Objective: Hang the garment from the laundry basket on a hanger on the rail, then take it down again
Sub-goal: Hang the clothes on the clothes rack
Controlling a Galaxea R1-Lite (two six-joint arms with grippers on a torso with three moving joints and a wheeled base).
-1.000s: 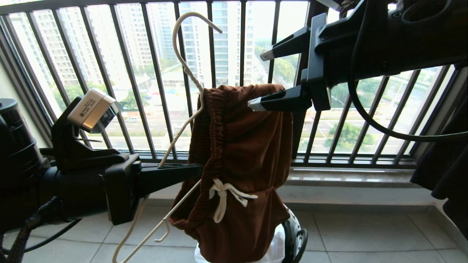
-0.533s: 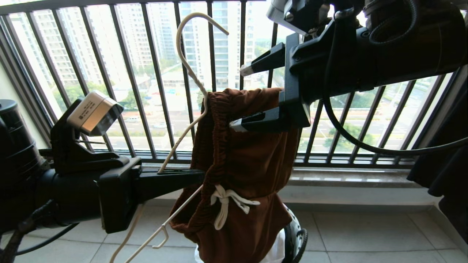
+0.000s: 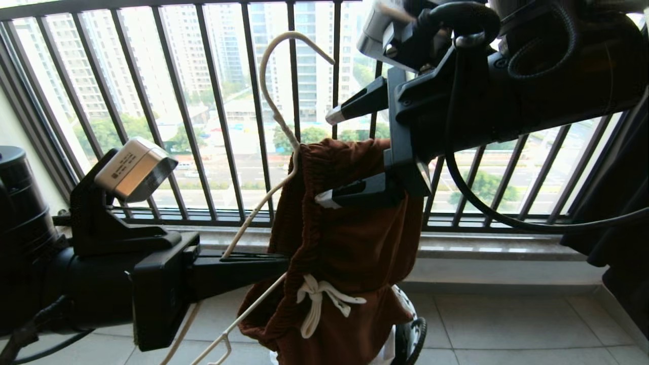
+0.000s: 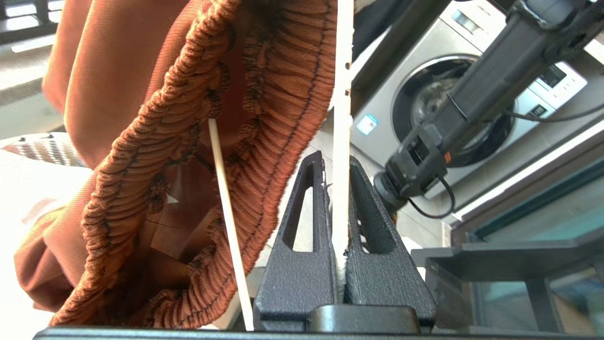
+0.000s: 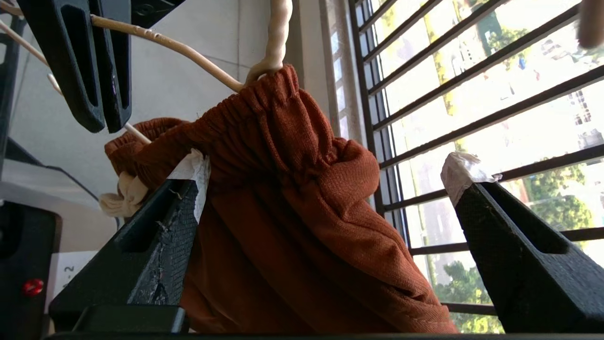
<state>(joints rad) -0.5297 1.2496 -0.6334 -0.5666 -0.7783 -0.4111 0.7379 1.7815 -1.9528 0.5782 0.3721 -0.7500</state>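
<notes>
1. L gripper [image 3: 276, 263] comes in level from the robot's left, jaws pinched tight on the hanger [image 3: 276, 104]'s thin cream wire; in L wrist view the wire runs straight up between the two black fingers [image 4: 302, 245].
2. Hanger is tilted: long hook up high against the balustrade [image 3: 213, 116], lower end w/ a small notch hook down by the floor tiles [image 3: 507, 324].
3. Shorts [image 3: 345, 238] are threaded on the hanger, hanging down from it. Waistband is gathered round the wire at the hook's base; white drawstring [image 3: 319, 301] dangles low at the front.
4. R gripper [image 3: 327, 157] reaches in from upper right, jaws spread wide, gripping nothing. Its lower finger lies across the shorts' upper part; the upper finger sits in clear air in front of the bars.
5. R wrist view: one taped fingertip [image 5: 193, 170] is against the brown cloth just under the waistband; the other is well apart, over the railing.
6. Basket [image 3: 413, 329] is on the floor under the shorts, mostly hidden; only a bit of dark rim and perforated side shows, w/ white cloth [image 3: 388, 350] beside it.
7. Dark fabric hangs at the far right edge.
</notes>
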